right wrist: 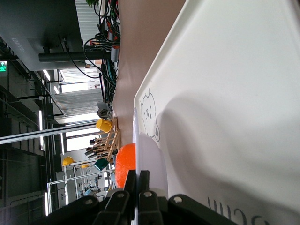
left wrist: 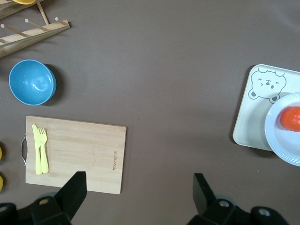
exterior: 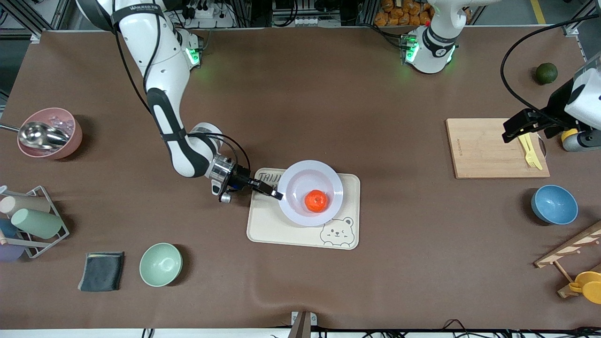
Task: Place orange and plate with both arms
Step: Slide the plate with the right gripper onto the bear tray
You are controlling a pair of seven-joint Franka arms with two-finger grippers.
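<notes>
Because the cream tray [exterior: 272, 230] appears to be the drop spot, the plate [exterior: 300, 206] is held just above it toward the tray's farther edge, its rim covering part of the printed lettering; the bear drawing stays visible at the nearer corner. The orange [exterior: 316, 201] sits inside the plate, slightly nearer the front camera than the plate's centre, so judging by this layout both items are already above where they belong and what remains is mainly lowering and letting go.

The right arm reaches low across the table from its base. The right gripper [exterior: 276, 192] is at the plate's rim on the side toward the right arm's end of the table. In the right wrist view its fingers [right wrist: 140, 187] are pressed narrowly together with the thin pale rim edge between them, so I read it as pinching the plate; a rim pinch suits a shallow glossy dish that offers no other purchase.

The left arm waits. The left gripper [exterior: 519, 126] hangs over the cutting board [exterior: 488, 150], spread wide and holding nothing, well apart from the tray.

Hidden or unclear:
- Right wrist view shows only a slice of the orange [right wrist: 125, 164]; most of the plate is cut off.
- Whether the plate is held fully flat or is tipped slightly at the pinched side cannot be told.
- Left wrist view crops plate [left wrist: 281, 136] and orange [left wrist: 291, 118] at its edge.
</notes>
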